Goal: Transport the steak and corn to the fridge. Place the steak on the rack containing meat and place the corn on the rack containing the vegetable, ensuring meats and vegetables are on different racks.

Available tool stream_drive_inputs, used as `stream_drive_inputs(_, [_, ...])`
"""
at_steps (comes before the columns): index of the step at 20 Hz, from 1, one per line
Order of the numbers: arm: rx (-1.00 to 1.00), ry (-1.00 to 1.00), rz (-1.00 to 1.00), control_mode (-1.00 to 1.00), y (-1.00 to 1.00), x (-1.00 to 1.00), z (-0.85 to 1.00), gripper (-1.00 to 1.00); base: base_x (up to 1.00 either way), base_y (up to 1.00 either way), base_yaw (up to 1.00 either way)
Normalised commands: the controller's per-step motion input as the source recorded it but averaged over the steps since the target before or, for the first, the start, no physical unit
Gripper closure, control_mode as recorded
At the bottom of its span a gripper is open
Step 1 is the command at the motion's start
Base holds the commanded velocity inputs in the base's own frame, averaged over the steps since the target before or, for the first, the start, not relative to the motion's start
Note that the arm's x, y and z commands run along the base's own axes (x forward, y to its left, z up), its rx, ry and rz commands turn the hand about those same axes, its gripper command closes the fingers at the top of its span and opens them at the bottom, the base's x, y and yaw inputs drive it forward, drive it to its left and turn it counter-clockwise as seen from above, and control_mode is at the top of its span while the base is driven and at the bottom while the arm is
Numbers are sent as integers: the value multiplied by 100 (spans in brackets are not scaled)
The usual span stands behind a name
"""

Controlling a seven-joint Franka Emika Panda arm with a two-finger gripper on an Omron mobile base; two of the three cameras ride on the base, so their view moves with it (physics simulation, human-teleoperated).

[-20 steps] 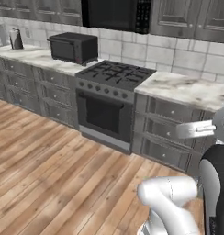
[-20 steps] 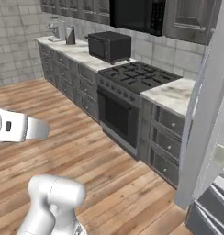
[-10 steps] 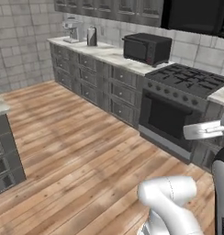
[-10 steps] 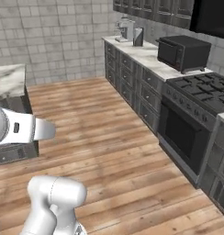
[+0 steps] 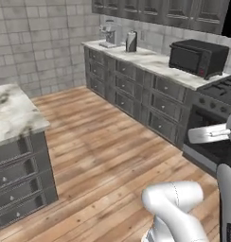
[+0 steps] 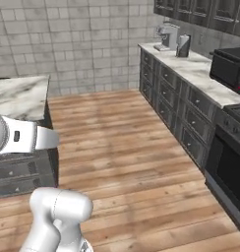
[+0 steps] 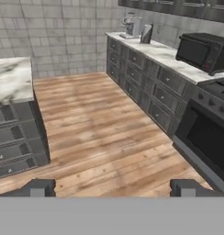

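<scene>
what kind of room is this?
A rendered home kitchen, it seems: a black toaster oven on a marble counter, an oven set into dark grey cabinets, and a coffee machine.

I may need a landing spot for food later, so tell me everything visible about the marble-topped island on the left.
The island is a freestanding block with a white, grey-veined marble-look top and a dark grey body. Its near face holds stacked drawers with small pale handles, all shut. It stands upright on the wood plank floor, across an open aisle from the long counter run. On the visible part of its top nothing shows; the rest is cropped.
</scene>
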Motion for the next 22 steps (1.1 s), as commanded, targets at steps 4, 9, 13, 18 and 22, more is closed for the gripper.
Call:
stream_drive_inputs(4, [0,0,0,100,0,0,0,-100,100,-1,44])
stream_drive_inputs(9, [0,0,0,100,0,0,0,-100,100,-3,68])
stream_drive_inputs(13, [0,0,0,100,0,0,0,-100,100,-29,70])
stream_drive_inputs(18, [0,0,0,100,0,0,0,-100,94,-81,57])
stream_drive_inputs(22, [0,0,0,100,0,0,0,-100,73,-100,42])
